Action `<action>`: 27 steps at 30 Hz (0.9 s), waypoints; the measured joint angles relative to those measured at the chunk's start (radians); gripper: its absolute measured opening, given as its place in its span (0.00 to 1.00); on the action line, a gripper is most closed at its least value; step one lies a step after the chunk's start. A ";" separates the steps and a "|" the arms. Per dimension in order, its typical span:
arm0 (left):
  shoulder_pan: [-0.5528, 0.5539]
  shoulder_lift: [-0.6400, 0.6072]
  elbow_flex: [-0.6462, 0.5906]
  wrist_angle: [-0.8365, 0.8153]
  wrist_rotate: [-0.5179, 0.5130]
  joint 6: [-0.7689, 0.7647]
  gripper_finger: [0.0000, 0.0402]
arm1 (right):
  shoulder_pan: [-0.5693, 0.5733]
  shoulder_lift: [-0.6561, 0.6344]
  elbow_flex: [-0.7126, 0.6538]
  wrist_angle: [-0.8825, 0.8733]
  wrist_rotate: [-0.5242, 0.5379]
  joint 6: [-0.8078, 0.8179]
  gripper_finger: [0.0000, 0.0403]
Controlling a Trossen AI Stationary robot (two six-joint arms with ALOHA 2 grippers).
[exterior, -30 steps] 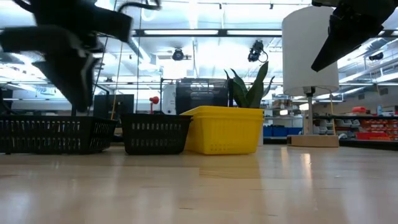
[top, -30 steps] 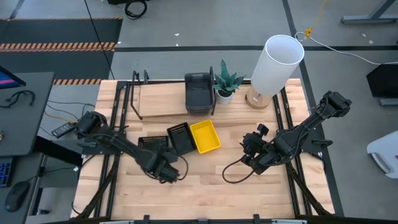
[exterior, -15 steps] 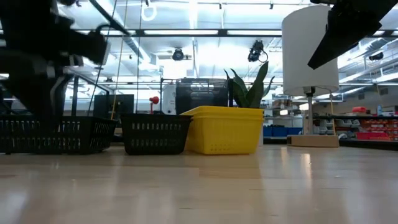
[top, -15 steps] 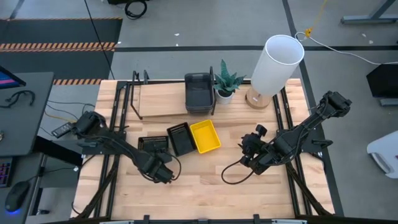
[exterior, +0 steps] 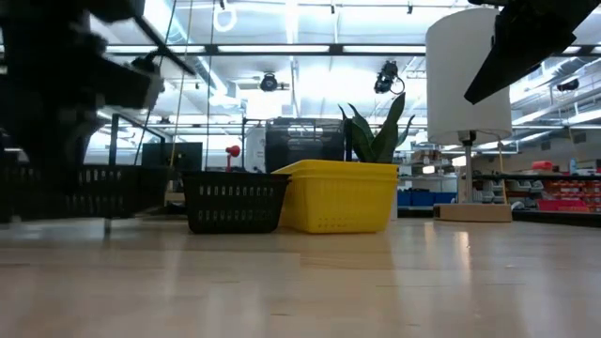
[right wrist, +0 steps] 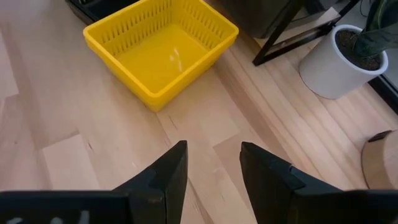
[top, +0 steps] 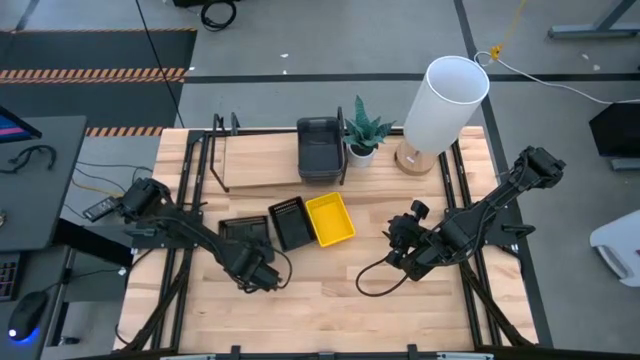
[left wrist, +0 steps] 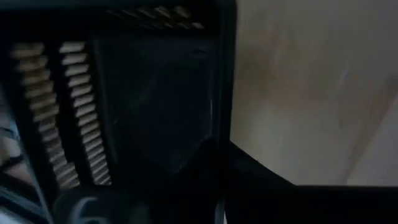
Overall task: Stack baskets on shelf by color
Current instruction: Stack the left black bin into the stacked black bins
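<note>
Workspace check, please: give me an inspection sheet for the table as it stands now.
Surface: wooden table, front half bare.
Job's things: shelf holds dark grey baskets at its right end. On the table, a yellow basket and a black mesh basket sit side by side; another mesh basket is at the left gripper.
Clutter: potted plant, lamp.
Grippers: left gripper at the mesh basket's edge, fingers unreadable; right gripper open, empty, short of the yellow basket.
Cables: a black cable loops below the right gripper.
Surroundings: a desk with mouse to the left.
</note>
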 joint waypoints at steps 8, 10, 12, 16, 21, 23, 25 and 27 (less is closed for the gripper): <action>-0.029 0.000 0.150 -0.241 -0.242 0.122 0.02 | 0.000 0.000 0.000 0.000 0.000 -0.006 0.38; -0.035 0.000 0.161 -0.232 -0.344 0.192 0.02 | 0.000 0.000 0.000 0.000 0.000 -0.007 0.38; -0.038 0.000 0.161 -0.182 -0.431 0.316 0.02 | 0.000 0.000 0.000 0.000 0.000 -0.007 0.38; -0.032 0.000 0.129 -0.010 -0.485 0.657 0.02 | 0.000 0.000 0.000 0.000 0.000 -0.007 0.38; -0.003 0.000 0.067 0.168 -0.481 1.089 0.02 | 0.000 0.000 0.000 0.000 -0.005 -0.007 0.38; 0.010 0.000 0.048 0.203 -0.479 1.198 0.02 | 0.000 0.000 0.000 0.001 -0.007 -0.007 0.38; 0.028 0.000 0.038 0.205 -0.474 1.272 0.02 | 0.000 0.000 0.000 0.001 -0.007 -0.007 0.38; 0.048 0.000 0.035 0.207 -0.446 1.315 0.02 | 0.000 0.000 0.000 0.001 -0.007 -0.007 0.38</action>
